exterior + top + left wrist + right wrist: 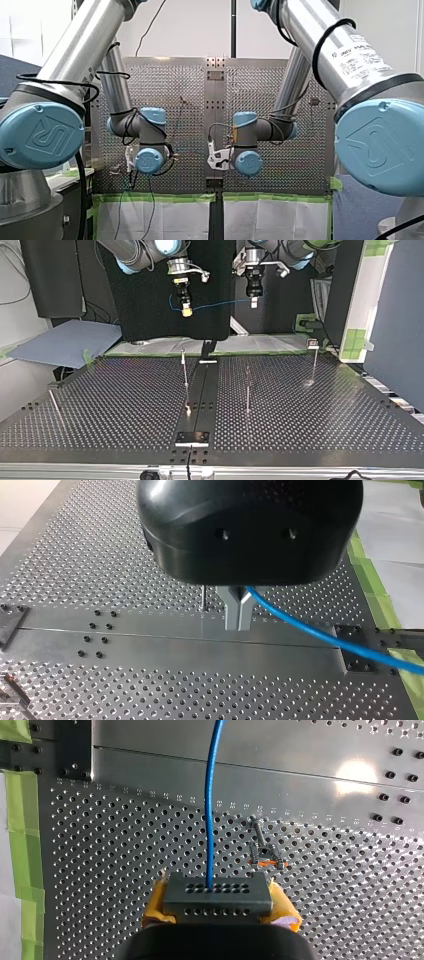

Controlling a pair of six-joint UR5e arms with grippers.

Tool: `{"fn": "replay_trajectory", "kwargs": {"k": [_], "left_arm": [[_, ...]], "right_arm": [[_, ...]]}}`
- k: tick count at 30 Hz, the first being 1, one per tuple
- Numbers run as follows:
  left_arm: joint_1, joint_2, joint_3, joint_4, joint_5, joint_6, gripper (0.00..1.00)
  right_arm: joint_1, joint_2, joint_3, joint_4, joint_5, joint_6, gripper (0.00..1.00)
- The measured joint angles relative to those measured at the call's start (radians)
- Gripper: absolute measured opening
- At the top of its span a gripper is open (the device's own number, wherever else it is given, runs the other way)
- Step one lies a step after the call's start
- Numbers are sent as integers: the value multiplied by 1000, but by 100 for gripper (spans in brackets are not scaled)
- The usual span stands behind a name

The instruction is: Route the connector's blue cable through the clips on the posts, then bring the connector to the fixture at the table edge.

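In the top view both grippers hang high above the table's far edge. My right gripper (186, 310), at that view's left, has its yellow pads shut on the dark grey connector (217, 894). The blue cable (220, 303) runs from it across to my left gripper (253, 301), whose metal fingers (239, 611) are shut on the cable (320, 635). Thin posts (185, 371) (247, 390) (314, 364) stand on the perforated table below, apart from the cable. A post with an orange-marked clip (263, 854) lies ahead of the connector. Seen from behind, the grippers are small (130, 165) (218, 160).
A smooth metal strip (200, 395) runs down the table's middle to a small plate (192, 438) at the top view's near edge. Another post (54, 402) leans at that view's left. Green tape (372, 580) lines the far edge.
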Motion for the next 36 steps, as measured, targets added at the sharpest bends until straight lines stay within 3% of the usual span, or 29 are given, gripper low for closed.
{"fn": "replay_trajectory", "kwargs": {"k": [19, 22, 29, 36], "left_arm": [[1, -1, 1, -1, 1, 1, 0], [10, -3, 11, -11, 11, 10, 0], [24, 41, 65, -65, 45, -18, 0], [40, 95, 120, -120, 27, -49, 0]], "right_arm": [[0, 0, 0, 0, 0, 0, 0], [-8, 9, -9, 9, 4, 3, 0], [-13, -4, -57, 57, 14, 42, 0], [-17, -52, -105, 108, -21, 89, 0]]}}
